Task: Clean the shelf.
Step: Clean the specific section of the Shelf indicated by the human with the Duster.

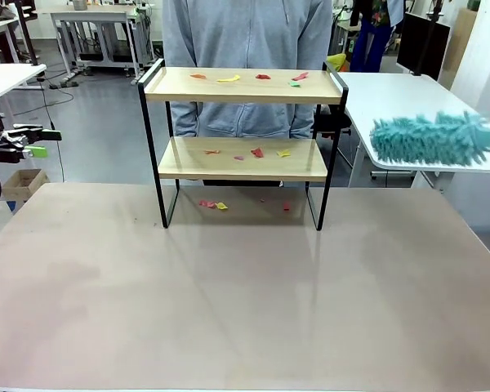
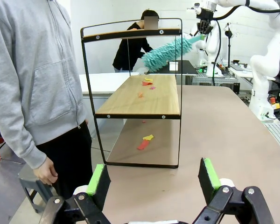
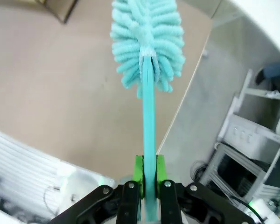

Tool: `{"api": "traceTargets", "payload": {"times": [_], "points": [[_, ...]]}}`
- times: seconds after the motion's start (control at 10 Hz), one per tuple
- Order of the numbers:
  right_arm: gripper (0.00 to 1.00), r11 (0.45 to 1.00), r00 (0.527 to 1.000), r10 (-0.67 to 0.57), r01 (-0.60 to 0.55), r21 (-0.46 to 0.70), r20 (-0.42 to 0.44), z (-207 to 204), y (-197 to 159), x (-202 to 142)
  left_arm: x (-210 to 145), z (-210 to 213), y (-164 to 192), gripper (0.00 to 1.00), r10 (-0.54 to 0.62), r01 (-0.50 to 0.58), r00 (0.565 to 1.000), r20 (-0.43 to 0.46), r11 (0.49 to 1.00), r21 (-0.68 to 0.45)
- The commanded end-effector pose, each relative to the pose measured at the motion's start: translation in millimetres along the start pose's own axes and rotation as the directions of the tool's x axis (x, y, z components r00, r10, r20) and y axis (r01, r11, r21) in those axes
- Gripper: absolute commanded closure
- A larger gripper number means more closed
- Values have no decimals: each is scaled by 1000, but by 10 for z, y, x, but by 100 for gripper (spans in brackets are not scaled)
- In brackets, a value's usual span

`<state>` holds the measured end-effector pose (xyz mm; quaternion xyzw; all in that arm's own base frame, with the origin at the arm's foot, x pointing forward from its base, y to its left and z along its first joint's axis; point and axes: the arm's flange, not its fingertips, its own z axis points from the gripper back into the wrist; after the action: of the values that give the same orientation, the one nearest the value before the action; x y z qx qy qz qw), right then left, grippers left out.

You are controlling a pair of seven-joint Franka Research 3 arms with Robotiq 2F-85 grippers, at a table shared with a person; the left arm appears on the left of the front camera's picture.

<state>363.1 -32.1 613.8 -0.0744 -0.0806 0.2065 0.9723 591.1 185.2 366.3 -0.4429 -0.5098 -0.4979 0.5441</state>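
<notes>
Right jaws: pinched on duster handle.
Left jaws: spread wide, off the worktop's far-left corner.
Shelf: upright, far middle of worktop.
Scraps: coloured, on both boards and worktop beneath.
Duster head: teal, in air right of shelf, apart.
Person: grey hoodie, just behind shelf.

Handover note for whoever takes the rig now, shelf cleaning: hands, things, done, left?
Left hand: open, empty, out to the left of the shelf, apart from it.
Right hand: shut on the teal duster by its handle; the head is in the air to the shelf's right, not touching.
Done: nothing visible. Coloured scraps lie on both boards and on the table beneath.
Left: sweep both boards. A person stands behind the shelf.
</notes>
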Motion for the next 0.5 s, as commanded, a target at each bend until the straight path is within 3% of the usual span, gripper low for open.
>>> {"api": "traceTargets", "payload": {"times": [0.0,0.1,0.4], "points": [[87,973,970,229,-227,38,-79,86,64,-148,21,-4,-5,0,-4,4,1000,1,1000,-1],[87,926,919,373,-361,112,-124,55,198,-262,21,-4,-5,0,-4,4,1000,1,1000,-1],[87,771,789,612,-581,261,-53,16,635,-384,21,-4,-5,0,-4,4,1000,1,1000,-1]]}}
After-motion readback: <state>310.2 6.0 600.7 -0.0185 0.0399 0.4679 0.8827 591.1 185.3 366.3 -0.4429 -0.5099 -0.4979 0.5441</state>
